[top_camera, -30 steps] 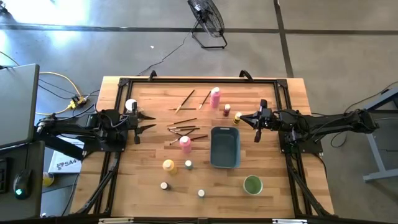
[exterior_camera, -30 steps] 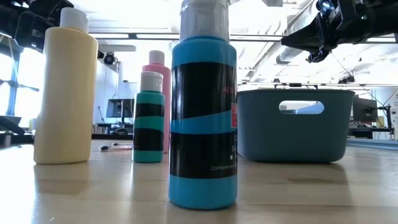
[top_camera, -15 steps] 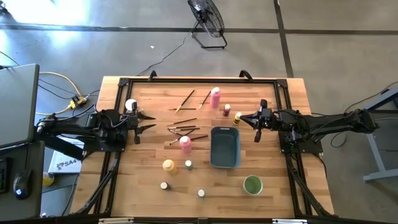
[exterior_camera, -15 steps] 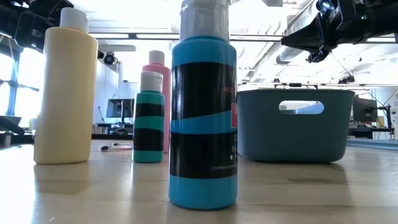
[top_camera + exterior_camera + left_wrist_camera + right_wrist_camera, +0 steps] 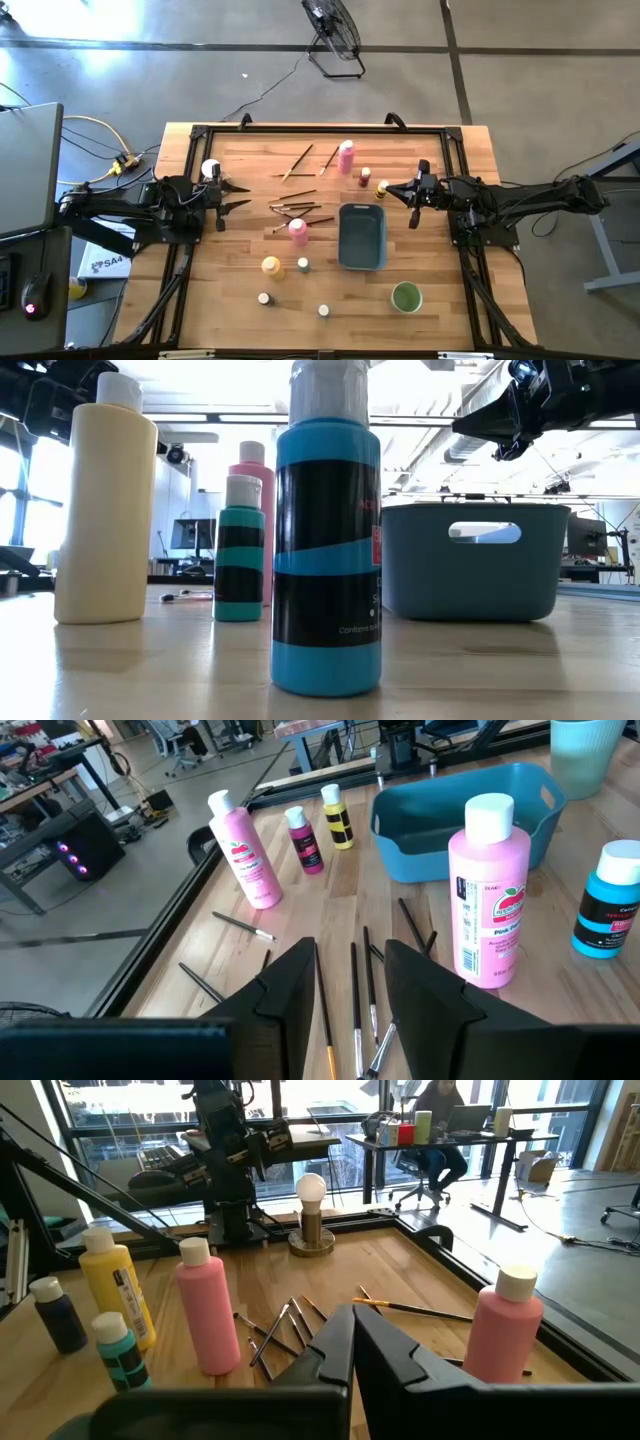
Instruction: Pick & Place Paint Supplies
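Observation:
The paint supplies stand and lie between my two grippers. One pink bottle [image 5: 298, 231] stands mid-table, another [image 5: 346, 157] farther back, and a yellow bottle [image 5: 271, 267] nearer the front. Small capped jars [image 5: 303, 264] [image 5: 365, 175] are scattered about on their bases. Several thin brushes [image 5: 295, 207] lie flat on the wood. My left gripper [image 5: 240, 195] [image 5: 352, 990] hovers open at the left side, pointing at the brushes. My right gripper [image 5: 388, 190] [image 5: 350, 1345] hovers shut over the table to the right of the tray.
A blue-grey tray [image 5: 362, 236] sits right of centre and a green cup [image 5: 406, 297] at the near right. A white ball on a brown base [image 5: 312, 1220] stands by the left arm. A black frame [image 5: 190, 135] edges the table. A person [image 5: 435, 1130] sits far off.

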